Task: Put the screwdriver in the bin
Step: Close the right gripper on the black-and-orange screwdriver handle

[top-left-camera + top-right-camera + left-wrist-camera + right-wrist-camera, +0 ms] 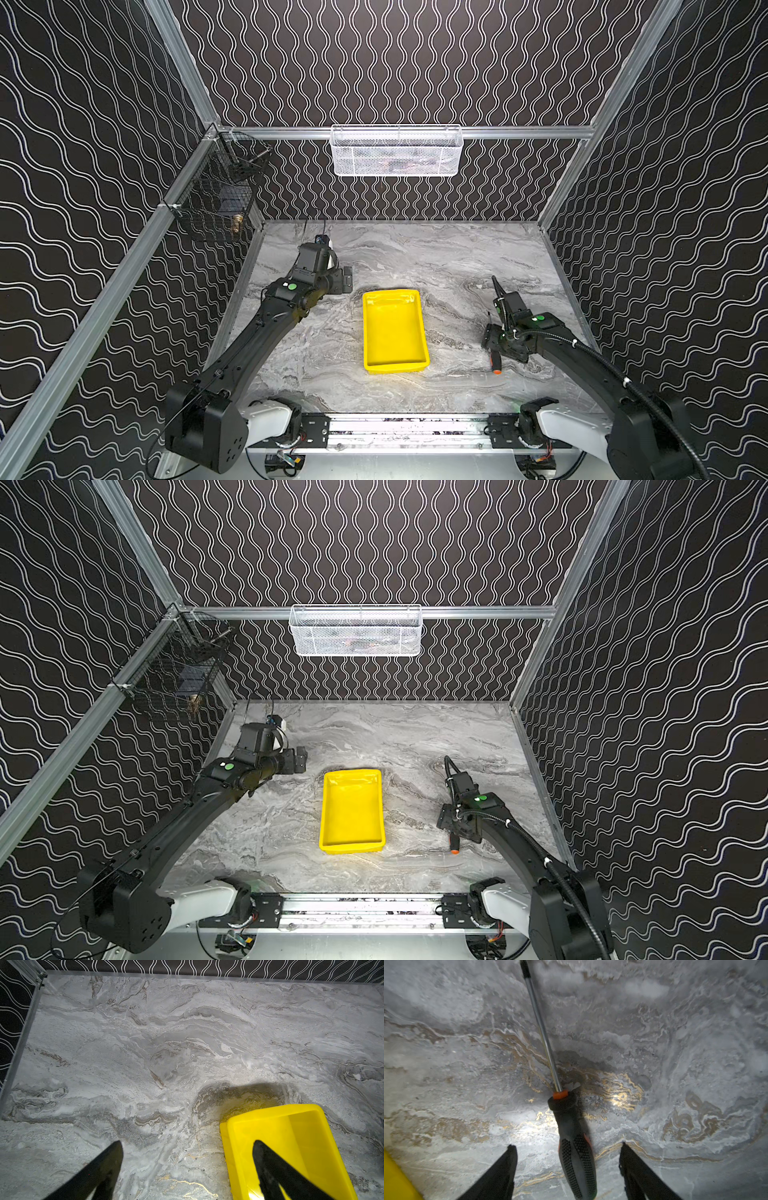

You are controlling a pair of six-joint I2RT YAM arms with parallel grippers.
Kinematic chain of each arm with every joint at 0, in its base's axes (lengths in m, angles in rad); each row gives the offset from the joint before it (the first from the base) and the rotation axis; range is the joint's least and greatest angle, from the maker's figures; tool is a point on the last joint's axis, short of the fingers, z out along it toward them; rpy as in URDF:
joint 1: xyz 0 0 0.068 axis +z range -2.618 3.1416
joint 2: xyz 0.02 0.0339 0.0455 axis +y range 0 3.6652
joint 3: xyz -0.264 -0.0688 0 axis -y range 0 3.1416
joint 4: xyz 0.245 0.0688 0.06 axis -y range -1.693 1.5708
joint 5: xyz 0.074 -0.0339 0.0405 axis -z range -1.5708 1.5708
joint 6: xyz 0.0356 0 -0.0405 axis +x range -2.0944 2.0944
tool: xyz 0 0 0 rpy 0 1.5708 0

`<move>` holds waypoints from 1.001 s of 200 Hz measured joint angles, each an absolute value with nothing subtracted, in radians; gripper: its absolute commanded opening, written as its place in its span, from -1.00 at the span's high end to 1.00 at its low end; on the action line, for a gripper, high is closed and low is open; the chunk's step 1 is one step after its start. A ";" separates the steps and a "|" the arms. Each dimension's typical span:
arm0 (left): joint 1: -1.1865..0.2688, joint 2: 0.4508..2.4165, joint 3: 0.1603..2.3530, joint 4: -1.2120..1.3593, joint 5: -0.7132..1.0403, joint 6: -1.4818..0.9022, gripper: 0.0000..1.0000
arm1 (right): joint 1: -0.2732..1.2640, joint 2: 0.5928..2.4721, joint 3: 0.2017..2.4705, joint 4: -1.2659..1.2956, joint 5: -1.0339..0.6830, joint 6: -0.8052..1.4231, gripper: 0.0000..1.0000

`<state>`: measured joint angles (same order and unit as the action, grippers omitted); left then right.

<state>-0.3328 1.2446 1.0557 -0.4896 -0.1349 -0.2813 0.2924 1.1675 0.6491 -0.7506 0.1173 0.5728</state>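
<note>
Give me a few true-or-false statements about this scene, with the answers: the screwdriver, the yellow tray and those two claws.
1. The screwdriver lies on the table between the open jaws of the right gripper. True.
2. The bin already holds the screwdriver. False: the bin is empty, and in both top views the screwdriver lies on the table to its right.
3. The left gripper is clamped on the bin. False: its jaws stand open and hold nothing.
4. A white mesh basket hangs on the back rail. True.
</note>
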 measured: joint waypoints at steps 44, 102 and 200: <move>-0.333 1.247 1.058 -0.496 -0.148 -0.281 -0.97 | 0.279 1.209 0.630 -0.698 0.113 0.587 -0.57; -0.332 1.245 1.060 -0.500 -0.154 -0.281 -0.97 | 0.214 1.242 0.590 -0.636 0.068 0.564 -0.55; -0.315 1.255 1.061 -0.503 -0.162 -0.281 -0.97 | 0.215 1.267 0.583 -0.600 0.035 0.537 -0.27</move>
<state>-0.3149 1.2549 1.0607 -0.5026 -0.1616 -0.2813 0.2146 1.2675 0.5831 -0.5999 0.0353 0.5373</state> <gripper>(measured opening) 0.987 0.650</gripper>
